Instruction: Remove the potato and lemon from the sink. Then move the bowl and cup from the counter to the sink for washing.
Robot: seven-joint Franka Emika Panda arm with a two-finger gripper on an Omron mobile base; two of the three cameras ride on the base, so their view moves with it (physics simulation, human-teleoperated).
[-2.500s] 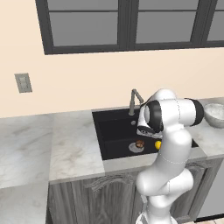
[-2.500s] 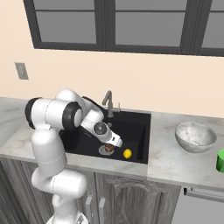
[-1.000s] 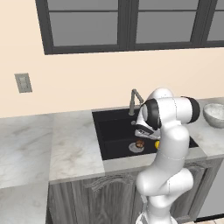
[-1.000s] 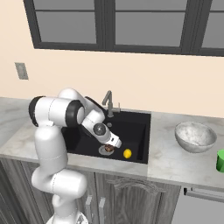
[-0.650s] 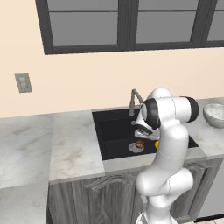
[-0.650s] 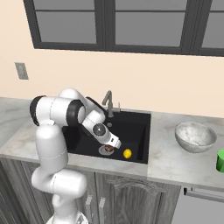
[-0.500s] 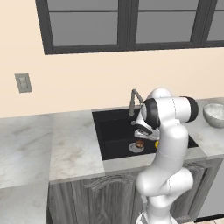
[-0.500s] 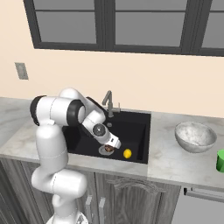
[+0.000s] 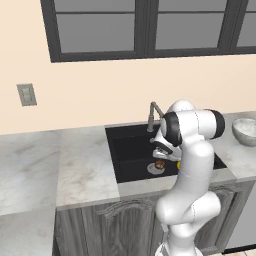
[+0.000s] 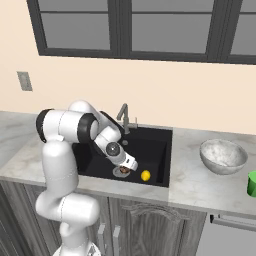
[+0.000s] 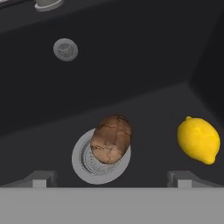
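Pale marbled stone makes up the desk (image 10: 200, 185) I am working over, with dark-framed windows above a cream wall and grey wood cabinet fronts below. Set into it is the sink (image 10: 155, 160), a black rectangular basin with flat matte walls and a grey angled faucet (image 10: 123, 115) at its back edge. From my hand view I see the potato (image 11: 111, 139), a dark-brown, cracked, roundish lump with tan patches, lying on the round grey perforated metal drain (image 11: 85, 164) and covering its upper right part. Well apart to its right on the basin floor lies the lemon (image 11: 198, 139), smooth, bright yellow, with a small nub at each end. My end effector (image 11: 111, 177) hangs low inside the basin just above the potato, its fingers spread wide on either side and closed on nothing; two grey fingertips show, at the lower left and lower right. On the stone to the right of the sink stands the bowl (image 10: 223, 156), wide, round, whitish-grey and speckled; I think it holds nothing, though the angle is shallow. Further right, at the picture's edge, is the cup (image 10: 252, 184), plain bright green. I can read no label or writing on any of it.
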